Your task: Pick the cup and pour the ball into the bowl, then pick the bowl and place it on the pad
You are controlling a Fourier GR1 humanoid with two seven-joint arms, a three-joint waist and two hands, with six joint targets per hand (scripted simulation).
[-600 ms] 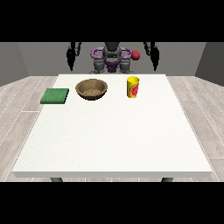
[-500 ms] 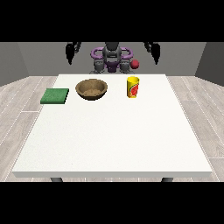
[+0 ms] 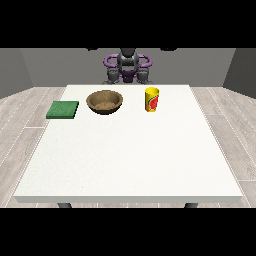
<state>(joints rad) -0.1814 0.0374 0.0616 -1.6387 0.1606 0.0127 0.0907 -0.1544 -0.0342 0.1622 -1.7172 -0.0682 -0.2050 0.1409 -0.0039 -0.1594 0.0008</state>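
A yellow cup (image 3: 152, 99) with a red mark stands upright on the far part of the white table (image 3: 130, 155). To its left sits a brown wooden bowl (image 3: 104, 101), and farther left a flat green pad (image 3: 63, 109) lies near the table's left edge. No ball shows. Both arms are raised high. Only a dark sliver shows of the hand at the view's left (image 3: 92, 49) and of the hand at the view's right (image 3: 169, 49), at the scene's top edge, far above the cup and bowl.
The robot's torso (image 3: 128, 67) with purple shoulders stands behind the table's far edge. Wooden floor surrounds the table on both sides.
Both arms have risen, so the hands now sit at the scene's top edge. A red spot beside the robot's shoulder no longer shows. Cup, bowl and pad stay in place.
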